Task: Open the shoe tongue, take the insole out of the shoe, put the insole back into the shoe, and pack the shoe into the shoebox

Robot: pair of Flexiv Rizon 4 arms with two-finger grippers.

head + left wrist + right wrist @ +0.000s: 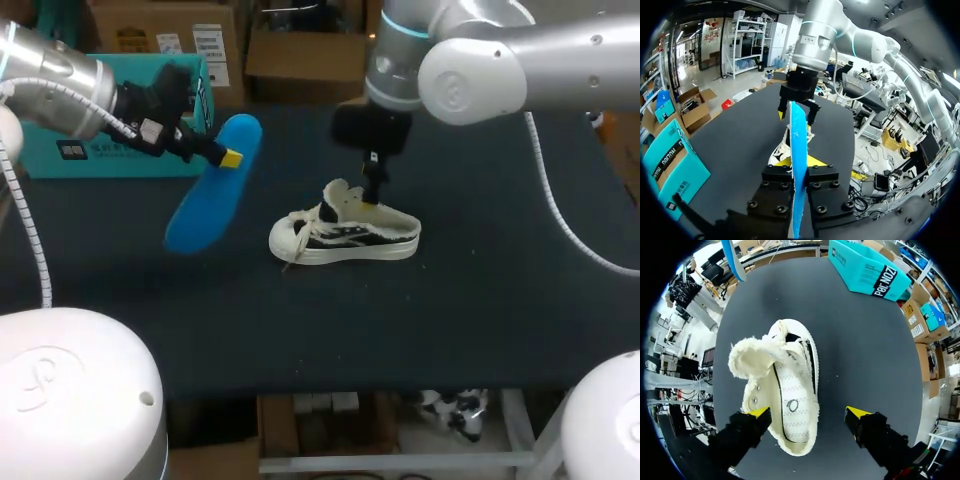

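Observation:
A white canvas shoe (345, 235) with dark trim lies on the black table, its tongue (747, 357) standing up at the opening. The blue insole (212, 190) hangs in the air left of the shoe, my left gripper (232, 158) shut on its upper part. In the left wrist view the insole (799, 150) stands edge-on between the left gripper's (799, 162) fingers. My right gripper (372, 195) hovers open over the shoe's heel end. In the right wrist view the shoe (790, 405) lies between the right gripper's (808, 414) spread fingers. A teal shoebox (110, 150) sits at the back left.
The shoebox (867, 267) stands open near the table's far left edge, partly behind my left arm. Bare black tabletop (500, 280) stretches to the right of and in front of the shoe.

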